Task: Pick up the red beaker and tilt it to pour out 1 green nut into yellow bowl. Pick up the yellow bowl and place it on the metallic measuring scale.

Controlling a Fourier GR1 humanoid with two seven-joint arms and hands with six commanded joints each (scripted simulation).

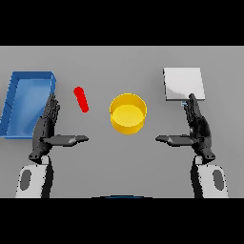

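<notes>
Tabletop (124, 162) with nothing yet grasped, both hands spread and empty.

Largest first: the blue tray (19, 102) lies at far left, and the left hand (45, 131), fingers straight and thumb out, sits just beside its near corner; a reach that swings wide could knock it. The metallic measuring scale (183, 83) rests at upper right, the right hand (198, 128) just below it, equally flat. The yellow bowl (127, 113) stands between the hands, apart from both. The red beaker (81, 99) is small, slim and upright, near the left hand; a poor pinch may tip it or spill more than one nut. No nut is visible.
</notes>
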